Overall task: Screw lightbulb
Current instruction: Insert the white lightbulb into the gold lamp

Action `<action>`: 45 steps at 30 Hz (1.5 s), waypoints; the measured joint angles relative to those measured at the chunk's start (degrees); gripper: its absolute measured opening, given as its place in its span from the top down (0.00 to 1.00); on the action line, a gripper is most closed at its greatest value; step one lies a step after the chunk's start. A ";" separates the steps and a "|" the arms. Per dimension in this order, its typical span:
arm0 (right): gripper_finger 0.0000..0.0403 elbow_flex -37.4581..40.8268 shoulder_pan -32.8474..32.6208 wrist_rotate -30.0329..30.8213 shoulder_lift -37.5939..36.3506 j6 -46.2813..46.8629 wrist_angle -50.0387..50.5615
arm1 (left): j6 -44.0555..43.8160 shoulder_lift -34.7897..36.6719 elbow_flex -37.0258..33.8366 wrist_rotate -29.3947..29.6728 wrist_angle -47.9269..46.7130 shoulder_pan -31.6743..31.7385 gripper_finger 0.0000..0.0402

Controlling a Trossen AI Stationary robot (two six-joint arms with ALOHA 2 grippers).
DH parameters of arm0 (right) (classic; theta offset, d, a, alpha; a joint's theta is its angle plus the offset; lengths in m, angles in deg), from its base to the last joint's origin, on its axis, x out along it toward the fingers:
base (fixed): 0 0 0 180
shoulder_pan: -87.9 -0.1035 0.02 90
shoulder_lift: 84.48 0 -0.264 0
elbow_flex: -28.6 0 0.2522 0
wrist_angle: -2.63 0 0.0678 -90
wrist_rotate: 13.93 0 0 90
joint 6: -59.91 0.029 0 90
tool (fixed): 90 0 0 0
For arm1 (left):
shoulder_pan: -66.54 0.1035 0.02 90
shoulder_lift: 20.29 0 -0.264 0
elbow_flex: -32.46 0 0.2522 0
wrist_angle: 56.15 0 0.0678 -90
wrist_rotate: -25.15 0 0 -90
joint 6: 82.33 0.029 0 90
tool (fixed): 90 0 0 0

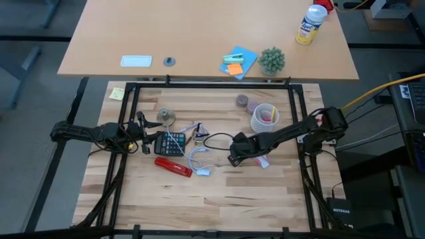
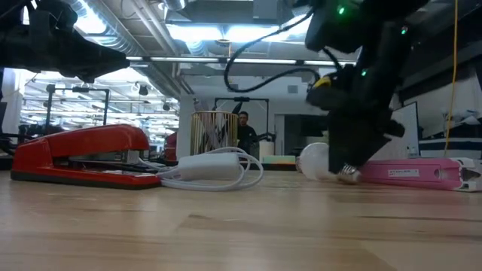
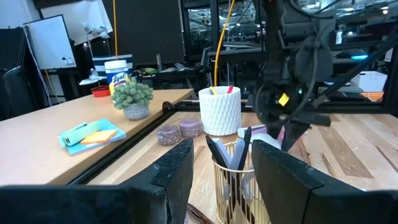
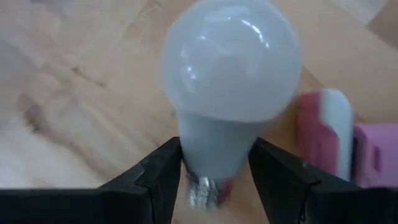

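The lightbulb, round and frosted white with a silvery screw end, is near the middle of the table. My right gripper reaches in from the right, points steeply down and is shut on it. In the low view the bulb's globe sits just above the tabletop. My left gripper waits open and level at the table's left, above the calculator, touching nothing. My right gripper pinches the bulb's tapered neck, just above the screw end, between its two fingers. The fingers slant down from the table's right. The bulb is tilted, globe away from the gripper, screw end lowest. Whether that end rests on the table I cannot tell.
A pink flat object lies right beside the bulb. A red stapler, a looped white cable and a gold wire holder lie left of it. A white cup stands toward the far side. The near half is bare wood.
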 joint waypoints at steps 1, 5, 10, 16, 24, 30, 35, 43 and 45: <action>0.53 0.00 0.00 0.96 0.83 0.09 -0.96 | 0.00 -0.01 0.00 -0.01 0.00 0.02 0.61; 0.53 -0.08 -0.13 4.02 2.89 0.09 -2.82 | 0.02 -0.01 0.00 0.01 -0.02 0.02 0.61; 0.53 -0.09 -0.07 5.46 3.34 -0.07 -3.16 | 0.00 0.01 0.00 0.01 0.00 0.00 0.61; 0.53 -0.07 -0.07 5.35 3.38 -0.70 -3.33 | 0.00 0.01 0.00 0.01 0.00 0.00 0.61; 0.57 -0.04 -0.04 5.92 3.12 -2.02 -3.69 | 0.00 0.01 0.00 0.01 0.00 0.01 0.61; 0.63 0.04 0.02 6.49 1.22 -4.88 -4.55 | 0.01 -0.01 0.00 0.00 0.00 0.00 0.61; 0.61 0.04 0.02 7.77 -2.06 -6.47 -4.86 | 0.00 -0.01 0.00 -0.01 -0.01 0.00 0.61; 0.61 0.02 0.02 12.95 -10.82 -14.03 -5.04 | 0.01 -0.01 0.00 0.01 -0.01 0.00 0.61; 0.61 0.02 0.02 14.28 -13.67 -16.50 -5.04 | 0.02 -0.01 0.00 0.01 -0.01 0.00 0.61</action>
